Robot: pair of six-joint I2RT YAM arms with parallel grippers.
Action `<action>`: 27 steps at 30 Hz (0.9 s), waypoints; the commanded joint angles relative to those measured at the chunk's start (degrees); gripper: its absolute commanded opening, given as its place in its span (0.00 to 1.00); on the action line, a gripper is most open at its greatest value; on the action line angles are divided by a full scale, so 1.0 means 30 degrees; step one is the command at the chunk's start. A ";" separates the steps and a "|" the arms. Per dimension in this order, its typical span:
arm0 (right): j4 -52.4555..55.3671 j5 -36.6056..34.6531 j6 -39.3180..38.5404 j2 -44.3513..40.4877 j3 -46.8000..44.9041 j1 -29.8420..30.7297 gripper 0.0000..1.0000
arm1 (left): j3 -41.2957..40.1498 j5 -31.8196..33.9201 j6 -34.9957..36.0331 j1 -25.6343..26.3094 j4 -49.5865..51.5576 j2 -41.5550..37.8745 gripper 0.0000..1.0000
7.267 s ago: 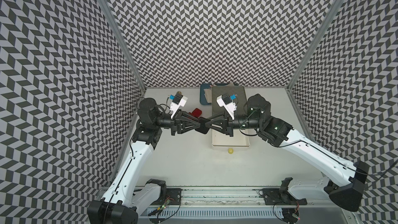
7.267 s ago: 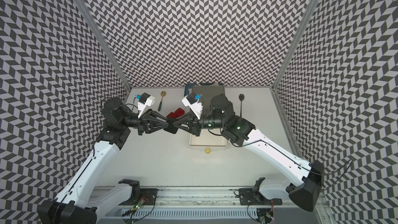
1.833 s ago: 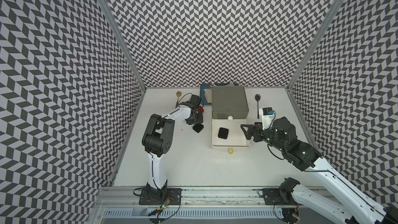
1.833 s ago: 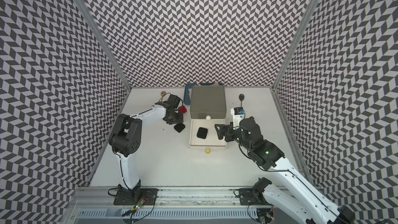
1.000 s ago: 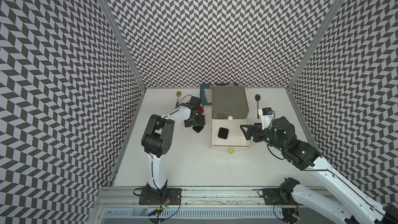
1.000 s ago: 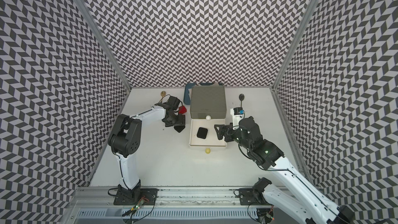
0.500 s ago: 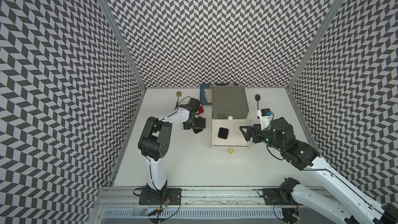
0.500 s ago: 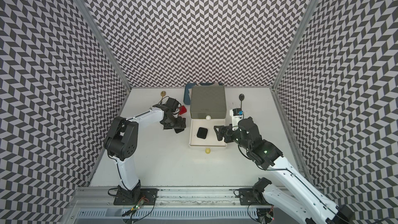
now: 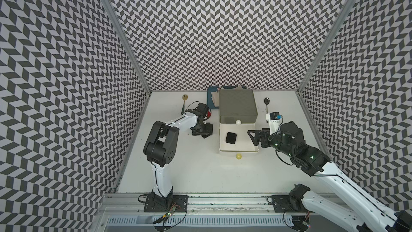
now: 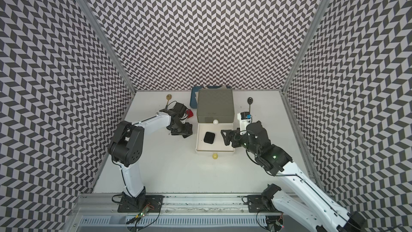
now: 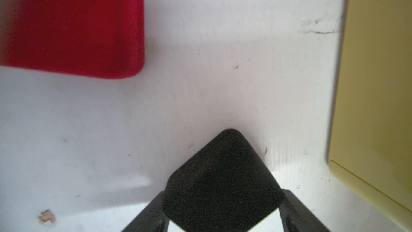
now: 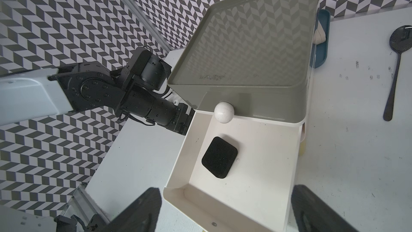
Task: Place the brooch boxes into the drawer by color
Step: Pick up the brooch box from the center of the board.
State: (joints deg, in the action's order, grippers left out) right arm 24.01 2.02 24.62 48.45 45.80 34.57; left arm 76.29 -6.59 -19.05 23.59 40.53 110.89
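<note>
Black brooch box (image 9: 231, 138) lies in white drawer tier (image 9: 240, 146); second black box (image 11: 223, 181) sits between left jaws, grip unclear; right jaws wide, empty.

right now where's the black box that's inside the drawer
In both top views the black brooch box lies flat in the open white drawer, on its left half, a little nearer the robot than the white ball knob.

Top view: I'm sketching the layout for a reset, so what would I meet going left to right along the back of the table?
Gold spoon → blue tray → grey drawer chest → black spoon.
</note>
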 commanded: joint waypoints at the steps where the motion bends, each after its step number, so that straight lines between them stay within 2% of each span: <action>1: -0.0816 0.0130 -0.0063 0.0096 -0.0208 -0.0111 0.95 | 0.0230 0.0638 -0.0036 0.0045 0.0365 0.0111 0.75; 5: -0.0799 0.0147 -0.0057 0.0143 -0.0157 -0.0122 0.95 | 0.0263 0.0887 -0.0096 0.0042 0.0346 0.0329 0.68; 9: -0.0769 0.0134 -0.0106 0.0142 -0.0091 -0.0121 0.95 | 0.0190 0.1385 -0.0067 0.0045 0.0393 0.0136 0.54; 13: -0.0866 0.0256 -0.0096 0.0254 -0.0063 -0.0122 0.95 | 0.0149 0.1720 0.0051 -0.0042 0.0547 -0.0241 0.48; 19: -0.0884 0.0625 -0.0219 0.0461 0.0185 -0.0119 0.95 | 0.0206 0.2590 0.0407 -0.0269 0.0647 -0.1599 0.48; 24: -0.1027 0.1704 -0.0579 0.0631 0.0621 -0.0097 0.95 | -0.0960 0.3193 0.1340 -0.0641 -0.0601 -0.4635 0.46; 27: -0.1275 0.2696 -0.0682 0.0835 0.0968 -0.0083 0.95 | -0.1435 0.2710 0.2226 -0.0821 -0.1052 -0.6277 0.45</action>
State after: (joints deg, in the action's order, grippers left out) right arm 23.94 6.52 23.55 50.54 46.24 34.57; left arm 72.88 1.23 -15.73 21.78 40.12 96.29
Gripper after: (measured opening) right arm 0.951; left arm 0.699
